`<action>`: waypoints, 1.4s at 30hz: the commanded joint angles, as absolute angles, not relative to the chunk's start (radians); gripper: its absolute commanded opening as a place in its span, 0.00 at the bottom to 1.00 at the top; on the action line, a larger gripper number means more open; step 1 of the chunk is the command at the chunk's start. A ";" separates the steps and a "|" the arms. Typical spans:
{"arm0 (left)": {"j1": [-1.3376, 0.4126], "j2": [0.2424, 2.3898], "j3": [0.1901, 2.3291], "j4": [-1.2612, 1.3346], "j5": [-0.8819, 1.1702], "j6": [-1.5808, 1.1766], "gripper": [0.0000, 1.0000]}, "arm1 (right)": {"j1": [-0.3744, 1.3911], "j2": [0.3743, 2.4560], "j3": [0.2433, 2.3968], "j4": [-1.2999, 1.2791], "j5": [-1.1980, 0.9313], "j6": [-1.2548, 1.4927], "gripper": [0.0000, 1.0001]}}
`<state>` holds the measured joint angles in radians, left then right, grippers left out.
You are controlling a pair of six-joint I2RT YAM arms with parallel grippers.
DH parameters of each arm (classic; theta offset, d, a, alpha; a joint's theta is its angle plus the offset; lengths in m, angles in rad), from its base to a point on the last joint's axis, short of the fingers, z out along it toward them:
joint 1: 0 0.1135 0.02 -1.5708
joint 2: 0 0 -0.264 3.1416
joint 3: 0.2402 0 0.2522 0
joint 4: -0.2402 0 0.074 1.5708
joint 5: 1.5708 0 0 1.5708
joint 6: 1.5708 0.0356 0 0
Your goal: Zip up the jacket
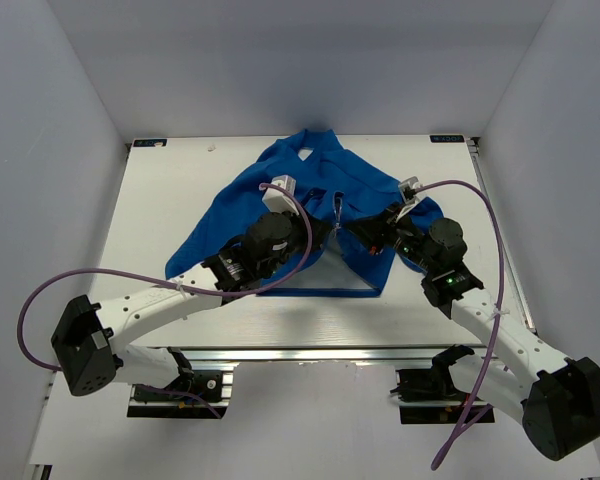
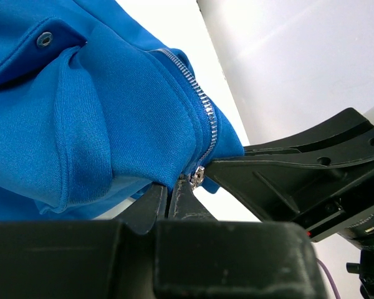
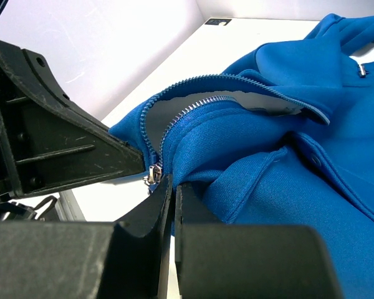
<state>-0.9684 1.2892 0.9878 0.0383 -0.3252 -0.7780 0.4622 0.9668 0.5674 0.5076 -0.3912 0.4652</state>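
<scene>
The royal-blue jacket (image 1: 280, 190) lies on the white table (image 1: 160, 190), collar at the far side, with its lower front lifted between the arms. Its pale zipper (image 1: 337, 210) runs down to a metal slider (image 2: 198, 176), also in the right wrist view (image 3: 153, 174); above the slider the two rows of teeth spread apart. My left gripper (image 1: 325, 236) (image 2: 171, 190) is shut on the jacket's hem just left of the slider. My right gripper (image 1: 365, 232) (image 3: 173, 184) is shut on the hem just right of it. The two grippers almost touch.
Grey walls close in the table on the left, back and right. Purple cables (image 1: 485, 215) loop over both arms. An aluminium rail (image 1: 310, 352) runs along the near edge. Each wrist view shows the other gripper's black finger (image 2: 287, 180) (image 3: 50, 143) close by.
</scene>
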 commanded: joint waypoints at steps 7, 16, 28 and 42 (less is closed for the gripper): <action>-0.971 1.292 0.982 0.078 -0.262 -0.795 0.00 | 0.469 0.950 0.583 0.591 -0.331 0.480 0.00; -0.971 1.310 0.971 0.063 -0.267 -0.811 0.00 | 0.505 0.943 0.598 0.542 -0.298 0.497 0.00; -0.971 1.328 0.957 0.055 -0.269 -0.724 0.00 | 0.522 0.942 0.725 0.177 -0.232 0.511 0.00; -0.971 1.302 0.925 0.057 -0.163 -0.684 0.00 | 0.522 0.953 0.709 0.213 -0.225 0.497 0.00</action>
